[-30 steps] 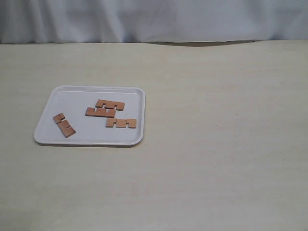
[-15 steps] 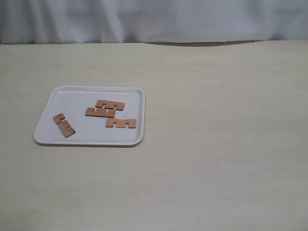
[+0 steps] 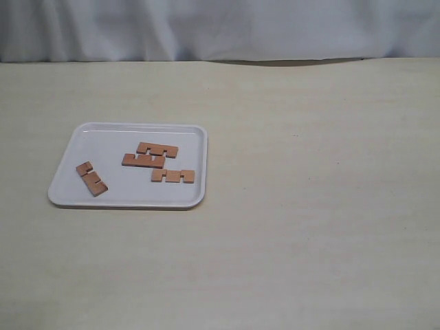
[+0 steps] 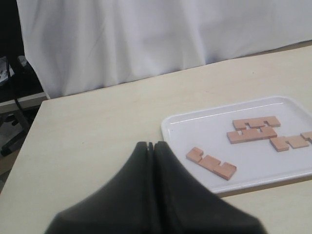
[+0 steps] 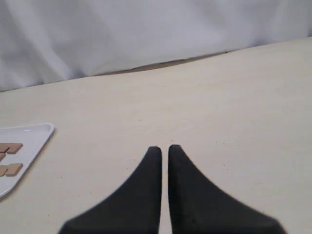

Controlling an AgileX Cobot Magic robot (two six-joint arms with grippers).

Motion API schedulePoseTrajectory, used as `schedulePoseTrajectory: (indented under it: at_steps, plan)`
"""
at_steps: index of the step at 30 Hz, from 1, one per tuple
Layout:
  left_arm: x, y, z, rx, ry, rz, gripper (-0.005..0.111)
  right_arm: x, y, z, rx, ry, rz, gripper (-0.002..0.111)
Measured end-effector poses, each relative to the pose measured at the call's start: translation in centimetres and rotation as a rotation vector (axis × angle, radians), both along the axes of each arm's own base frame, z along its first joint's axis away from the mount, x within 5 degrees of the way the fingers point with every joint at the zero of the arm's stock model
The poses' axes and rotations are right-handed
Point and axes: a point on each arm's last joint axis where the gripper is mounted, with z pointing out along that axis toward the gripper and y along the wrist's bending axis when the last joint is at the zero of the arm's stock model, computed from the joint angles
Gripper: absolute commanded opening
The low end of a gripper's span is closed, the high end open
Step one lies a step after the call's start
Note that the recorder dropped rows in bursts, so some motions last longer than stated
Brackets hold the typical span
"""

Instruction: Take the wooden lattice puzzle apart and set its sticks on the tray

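Note:
The white tray [image 3: 110, 141] lies on the left of the table. No assembled lattice puzzle shows; its four reddish-brown notched sticks lie loose on the tray. One stick [image 3: 91, 179] is slanted at the tray's left. Two sticks [image 3: 157, 149] [image 3: 143, 161] lie side by side and touching in the middle, and the fourth [image 3: 172, 176] sits just in front of them. Neither arm appears in the exterior view. My left gripper [image 4: 152, 144] is shut and empty, hovering short of the tray [image 4: 204, 131] and the slanted stick [image 4: 211, 163]. My right gripper [image 5: 165, 147] is shut on nothing over bare table, with the tray's corner [image 5: 29, 134] off to one side.
The pale wooden table [image 3: 309, 206] stretches to the right of the tray. A white curtain [image 3: 220, 27] hangs behind its far edge. Dark equipment [image 4: 9, 73] shows beyond the table's side in the left wrist view.

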Motion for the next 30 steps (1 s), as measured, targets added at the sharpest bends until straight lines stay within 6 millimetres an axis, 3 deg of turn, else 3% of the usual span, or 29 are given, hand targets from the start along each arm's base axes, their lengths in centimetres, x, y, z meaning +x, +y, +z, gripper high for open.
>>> schedulePoseTrajectory:
  at_steps: [30]
  plan:
    - [0.0, 0.0, 0.0, 0.0, 0.0, 0.0, 0.0, 0.04, 0.14, 0.04, 0.051, -0.016, 0.004, 0.004]
